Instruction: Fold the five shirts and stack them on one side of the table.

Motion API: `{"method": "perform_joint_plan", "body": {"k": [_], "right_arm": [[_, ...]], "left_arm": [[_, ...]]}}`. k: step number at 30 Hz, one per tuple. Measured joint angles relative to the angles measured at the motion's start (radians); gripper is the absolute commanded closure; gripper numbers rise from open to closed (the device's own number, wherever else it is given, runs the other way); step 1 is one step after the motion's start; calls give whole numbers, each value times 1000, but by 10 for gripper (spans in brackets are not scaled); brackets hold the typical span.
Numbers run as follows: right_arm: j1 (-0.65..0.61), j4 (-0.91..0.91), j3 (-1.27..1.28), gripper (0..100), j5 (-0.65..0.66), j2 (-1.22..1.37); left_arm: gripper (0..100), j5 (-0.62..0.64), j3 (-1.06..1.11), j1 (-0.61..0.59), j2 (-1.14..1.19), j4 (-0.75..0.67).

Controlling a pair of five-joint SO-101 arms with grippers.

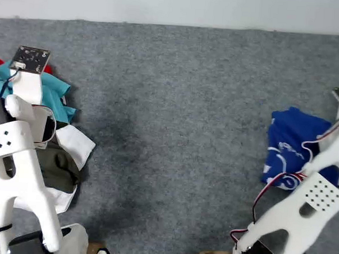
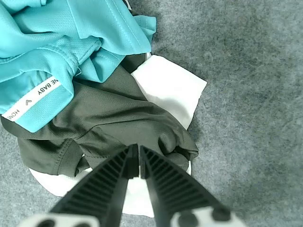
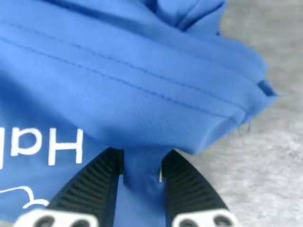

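Close up, the right gripper's (image 3: 142, 160) fingers (image 3: 97, 182) pinch a fold of the blue shirt (image 3: 142, 71). From above, it lies lengthwise near-to-far. Well apart from it, the left gripper's (image 2: 138, 158) fingers are pressed together over a dark shirt (image 2: 109, 118).

Mat (image 1: 176, 104): a bare grey stretch runs across the middle and to the back edge, between the pile (image 1: 63, 166) at left and the blue shirt (image 1: 292, 149) at right, which lie well apart.

Left side blocked: teal shirt (image 2: 57, 42), dark shirt (image 2: 109, 118) and white shirt (image 2: 170, 90) overlap, with the left arm (image 1: 17, 169) standing over them.

Right side: the right arm (image 1: 326, 194) leans across the blue shirt's near edge.

Bare mat lies just beside the white shirt, on the pile's inner side.
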Motion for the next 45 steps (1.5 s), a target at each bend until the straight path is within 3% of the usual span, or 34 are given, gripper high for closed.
{"method": "perform_joint_plan", "body": {"k": [5, 8, 13, 20, 22, 28, 37, 42, 45], "right_arm": [[2, 23, 0, 703, 2, -23], [3, 68, -55, 636, -69, -60], [5, 80, -147, 697, -221, -124], [-72, 80, -143, 998, -276, -218], [-107, 80, -123, 959, -279, -252], [-167, 80, 38, 989, -279, -390], [-204, 80, 522, 990, -279, -704], [-206, 80, 807, 990, -279, -858], [-206, 80, 939, 990, -279, -944]], "left_arm": [[986, 0, 0, 0, 0, 0], [986, 0, 0, 0, 0, 0], [986, 0, 0, 0, 0, 0], [986, 0, 0, 0, 0, 0], [986, 0, 0, 0, -2, 0], [986, 0, 0, 0, -106, 0], [979, 0, 0, 0, -219, 0], [840, 0, 75, 0, -219, 0], [810, 0, 158, 0, -219, 0]]}}
